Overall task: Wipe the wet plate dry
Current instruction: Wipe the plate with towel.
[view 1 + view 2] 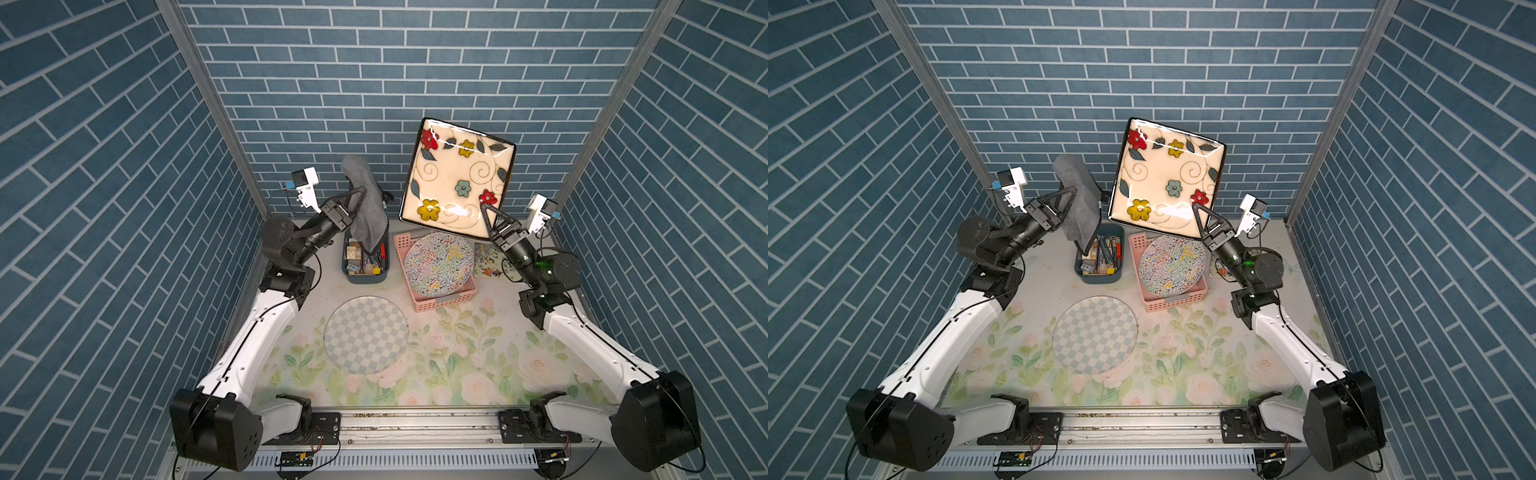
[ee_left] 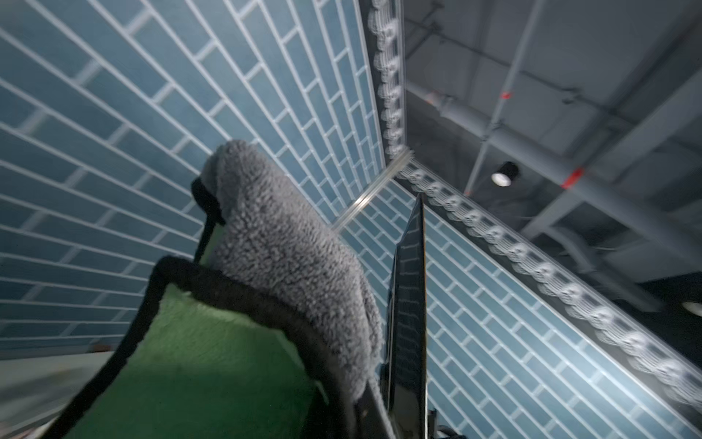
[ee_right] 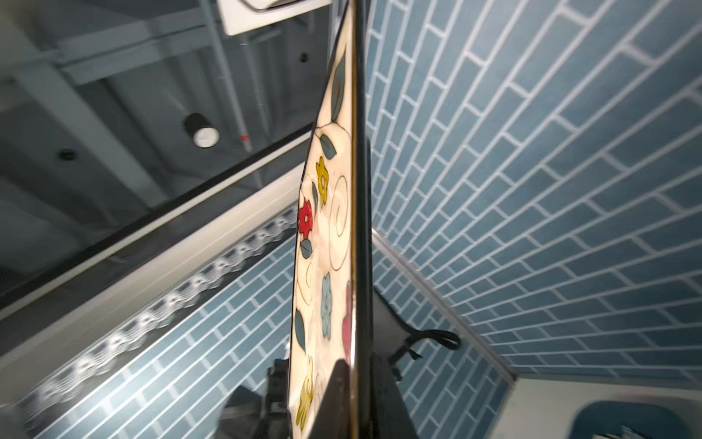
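Note:
A square cream plate [image 1: 457, 178] [image 1: 1167, 178] with painted flowers and a black rim is held up in the air, tilted, near the back wall. My right gripper [image 1: 486, 206] [image 1: 1197, 206] is shut on its lower right corner. In the right wrist view the plate [image 3: 330, 266] stands edge-on, clamped in the gripper [image 3: 359, 380]. My left gripper [image 1: 361, 193] [image 1: 1073, 191] is shut on a grey towel [image 1: 359, 170] [image 1: 1073, 174] that hangs just left of the plate. In the left wrist view the towel [image 2: 288, 258], green on its other side, sits beside the plate's dark edge [image 2: 408, 304].
A round checkered plate [image 1: 365, 334] lies mid-table. A pink basket [image 1: 440, 303] holds a round multicoloured plate [image 1: 438, 264]. A teal bin [image 1: 365, 276] of small items stands under the towel. Another patterned plate [image 1: 486, 259] lies behind the right arm. Brick walls close in on three sides.

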Controlling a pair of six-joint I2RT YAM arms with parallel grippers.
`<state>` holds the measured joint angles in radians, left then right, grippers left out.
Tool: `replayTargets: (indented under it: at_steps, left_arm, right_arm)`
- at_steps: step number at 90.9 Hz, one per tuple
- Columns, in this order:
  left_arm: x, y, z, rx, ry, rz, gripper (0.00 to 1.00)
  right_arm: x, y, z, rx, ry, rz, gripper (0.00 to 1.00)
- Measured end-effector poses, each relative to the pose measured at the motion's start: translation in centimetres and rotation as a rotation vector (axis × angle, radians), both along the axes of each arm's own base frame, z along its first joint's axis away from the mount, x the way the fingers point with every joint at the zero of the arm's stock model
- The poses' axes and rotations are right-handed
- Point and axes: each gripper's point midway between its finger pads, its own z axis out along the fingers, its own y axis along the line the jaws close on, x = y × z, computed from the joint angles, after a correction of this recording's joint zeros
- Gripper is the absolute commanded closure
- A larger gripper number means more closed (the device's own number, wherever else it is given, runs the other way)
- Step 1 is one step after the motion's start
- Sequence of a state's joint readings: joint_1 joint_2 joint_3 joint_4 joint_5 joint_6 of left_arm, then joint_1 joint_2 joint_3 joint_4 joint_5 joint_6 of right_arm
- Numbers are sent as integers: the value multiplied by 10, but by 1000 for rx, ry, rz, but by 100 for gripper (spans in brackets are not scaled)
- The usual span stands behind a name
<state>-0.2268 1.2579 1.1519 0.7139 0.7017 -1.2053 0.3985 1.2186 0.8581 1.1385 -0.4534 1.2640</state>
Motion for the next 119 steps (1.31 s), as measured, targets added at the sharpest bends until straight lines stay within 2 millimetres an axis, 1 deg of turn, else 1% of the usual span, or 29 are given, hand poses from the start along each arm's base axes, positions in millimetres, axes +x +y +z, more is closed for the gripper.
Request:
replayTargets:
  at_steps: [9,16,26,32,38,42,48,56,61,66,70,73,76,80,84,88,96,102,107,111,119]
  left_arm:
    - [-19,-10,21,-106,-28,-151,100]
    - [-32,-13,37,-176,-49,-234,100]
    - [-51,-17,60,-267,-92,-336,100]
    - [-59,-22,66,-315,-99,-383,100]
    - [-64,-32,69,-384,-83,-428,100]
    - [-69,-44,69,-419,-70,-471,100]
    - [-77,-66,64,-467,-34,-543,100]
    - [-87,-87,52,-487,11,-609,100]
    - [-90,-93,44,-483,30,-629,100]
    - [-90,-93,37,-477,43,-639,100]
    - [-88,-90,37,-475,45,-639,100]
    - [-85,-84,38,-476,38,-632,100]
    - [-82,-76,42,-481,21,-617,100]
    - [-79,-66,48,-487,-1,-596,100]
    - [-76,-57,53,-492,-22,-573,100]
    - [-74,-50,57,-499,-35,-554,100]
    - [-74,-50,59,-512,-43,-537,100]
    - [-77,-55,55,-520,-36,-535,100]
    - [-80,-63,47,-525,-13,-537,100]
    - [-82,-67,39,-524,8,-534,100]
    - [-84,-73,21,-488,52,-517,100]
  right_arm:
    - [-27,20,12,20,-80,129,100]
    - [-39,40,12,11,-114,216,100]
    - [-49,70,-5,-21,-107,324,100]
    - [-52,87,-15,-22,-96,383,100]
    - [-56,94,-8,5,-135,413,100]
    - [-59,95,1,16,-171,423,100]
    - [-63,93,19,30,-245,428,100]
    - [-67,85,45,37,-335,421,100]
    - [-63,74,58,40,-368,389,100]
    - [-55,61,64,40,-364,342,100]
    - [-47,51,64,39,-343,303,100]
    - [-42,45,60,40,-314,277,100]
    - [-37,40,54,41,-283,253,100]
    - [-33,40,43,45,-232,236,100]
    - [-34,46,30,49,-185,246,100]
    - [-40,58,19,48,-149,279,100]
    - [-59,85,5,37,-128,365,100]
    - [-71,98,4,33,-158,411,100]
    - [-75,102,7,26,-203,427,100]
    - [-74,102,14,19,-243,425,100]
    - [-60,93,26,15,-273,384,100]
